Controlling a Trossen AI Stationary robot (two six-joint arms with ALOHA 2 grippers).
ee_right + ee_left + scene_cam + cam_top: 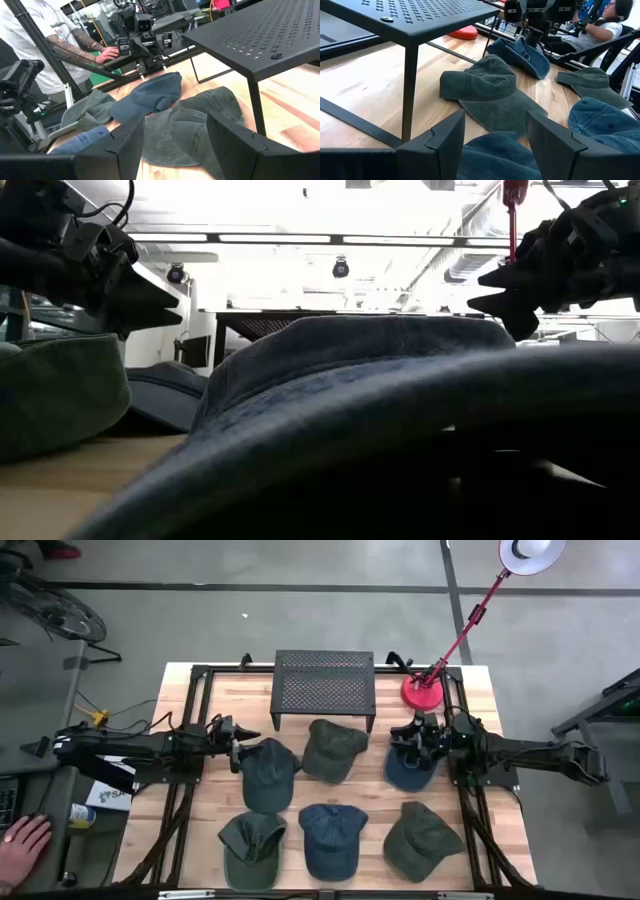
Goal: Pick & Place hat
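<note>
Several hats lie crown up on the wooden table. My left gripper stands open at the left edge of a dark teal hat, whose crown shows below and between its fingers. In the low view it hangs above hat height. My right gripper is open over the far part of a blue hat, also seen in the left wrist view. An olive hat lies between the two grippers. My right gripper's fingers point sideways over the far part of the blue hat's crown. I cannot tell whether they touch it. The hat lies on the table.
A black perforated metal rack stands at the far middle, with a red lamp base to its right. Three more hats lie along the near edge: green, blue, olive. A person's hand rests left of the table.
</note>
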